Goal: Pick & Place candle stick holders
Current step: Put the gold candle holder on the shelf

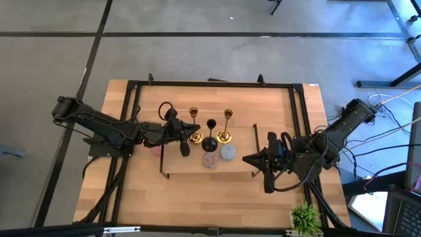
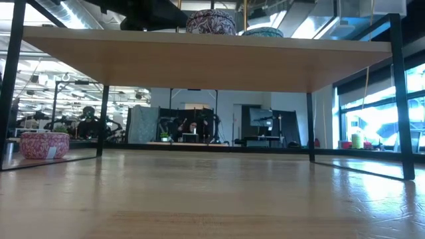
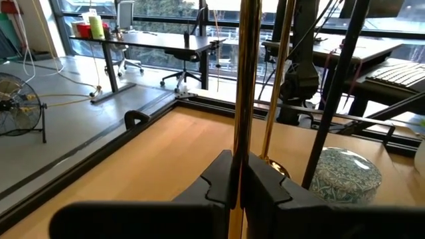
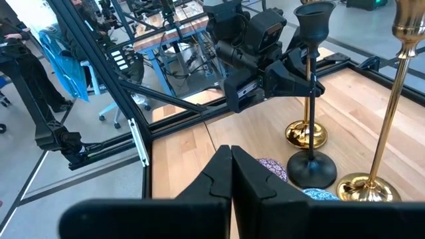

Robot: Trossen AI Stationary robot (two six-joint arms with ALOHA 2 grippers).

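Observation:
Two gold candle stick holders (image 1: 195, 125) (image 1: 227, 127) and a black one (image 1: 210, 136) stand upright on a raised wooden board (image 1: 197, 168). A mauve round (image 1: 210, 160) and a pale blue round (image 1: 227, 152) sit on the board in front of them. A pink round (image 2: 44, 144) rests on the table beside the board's left rail. My left gripper (image 1: 188, 135) is shut on the left gold holder's stem. My right gripper (image 1: 247, 160) is shut and empty, over the board's right end and pointing toward the holders. My left gripper pinches the left gold holder's slim stem (image 3: 240, 143) between its two fingers. The fingers (image 3: 219, 176) come level from the table's left side and lie across the stem. The holder stands upright, and its round foot (image 4: 305, 136) shows on the board.
The board has black end rails (image 1: 255, 148) and stands inside a black frame (image 1: 131, 118) on the table. A small green plant (image 1: 306, 217) sits at the near right corner. Bare tabletop (image 1: 210, 197) lies in front of the board.

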